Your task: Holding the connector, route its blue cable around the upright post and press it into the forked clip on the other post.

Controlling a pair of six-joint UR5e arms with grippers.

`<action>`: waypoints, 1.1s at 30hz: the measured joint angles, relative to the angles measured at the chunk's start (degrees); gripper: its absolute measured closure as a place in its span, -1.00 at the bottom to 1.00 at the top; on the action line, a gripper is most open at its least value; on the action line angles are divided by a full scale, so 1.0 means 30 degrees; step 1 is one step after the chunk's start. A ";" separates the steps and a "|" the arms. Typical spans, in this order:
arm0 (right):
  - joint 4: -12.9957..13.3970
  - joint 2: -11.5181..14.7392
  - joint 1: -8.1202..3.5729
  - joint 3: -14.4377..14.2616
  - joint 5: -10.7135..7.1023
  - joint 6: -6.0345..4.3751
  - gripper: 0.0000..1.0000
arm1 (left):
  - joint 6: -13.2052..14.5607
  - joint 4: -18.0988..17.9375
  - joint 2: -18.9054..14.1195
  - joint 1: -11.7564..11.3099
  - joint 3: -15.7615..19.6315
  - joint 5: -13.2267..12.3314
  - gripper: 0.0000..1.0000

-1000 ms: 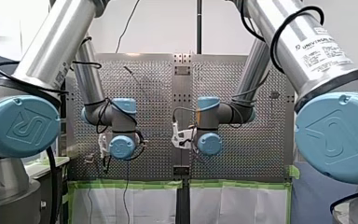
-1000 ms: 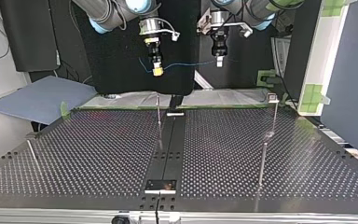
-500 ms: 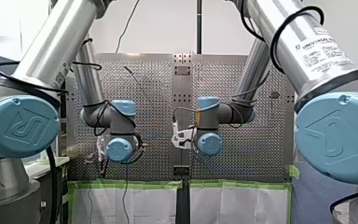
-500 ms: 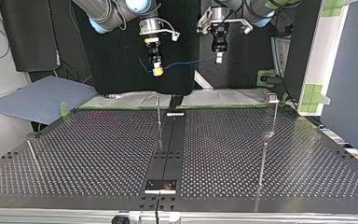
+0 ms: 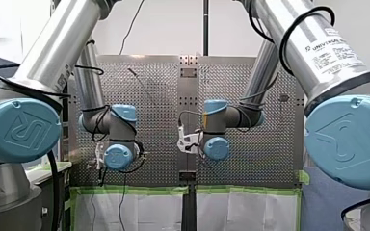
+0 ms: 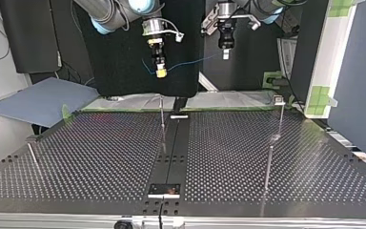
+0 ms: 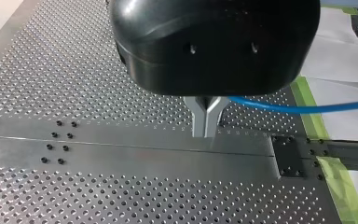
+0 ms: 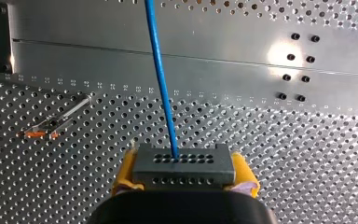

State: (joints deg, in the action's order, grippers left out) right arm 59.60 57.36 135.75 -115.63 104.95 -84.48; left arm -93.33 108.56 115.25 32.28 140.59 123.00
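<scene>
My right gripper (image 8: 184,164) is shut with its yellow pads (image 8: 125,175) on the grey connector (image 8: 184,169). The blue cable (image 8: 161,70) leaves the connector and runs ahead over the perforated table (image 8: 307,154). In the top view that gripper (image 6: 161,73) hangs high at the back. From there the cable (image 6: 190,63) spans across to my left gripper (image 6: 225,56). In the left wrist view its metal fingers (image 7: 205,133) are shut on the cable (image 7: 298,108), which leaves sideways. Below stand a thin upright post (image 6: 162,121) and a post with a forked clip (image 6: 279,99).
A second thin post (image 6: 268,167) stands in front of the clip post. A slanted rod (image 6: 33,157) is at the top view's left. A dark centre rail (image 6: 171,152) runs down the table. A blue sheet (image 6: 43,98) lies beyond the table's far left corner.
My left gripper has risen and drifted slightly toward the top view's right, lifting its end of the cable. My right gripper has kept still.
</scene>
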 joint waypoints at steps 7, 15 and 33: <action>0.0134 -0.0143 0.0149 0.0147 0.0151 0.0148 1.00 | 0.0000 0.0000 0.0000 0.0000 0.0005 0.0000 1.00; 0.0372 -0.1530 0.0710 0.1533 0.1099 0.0485 1.00 | 0.0000 0.0000 0.0000 0.0000 0.0005 0.0000 1.00; 0.0492 -0.3899 0.0618 0.3676 0.1148 0.0383 1.00 | 0.0210 0.0207 0.0010 -0.0167 -0.0204 -0.0211 1.00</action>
State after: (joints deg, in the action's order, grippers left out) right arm 61.07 45.66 137.60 -104.60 108.40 -83.33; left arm -92.70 109.18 115.28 31.77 139.98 122.37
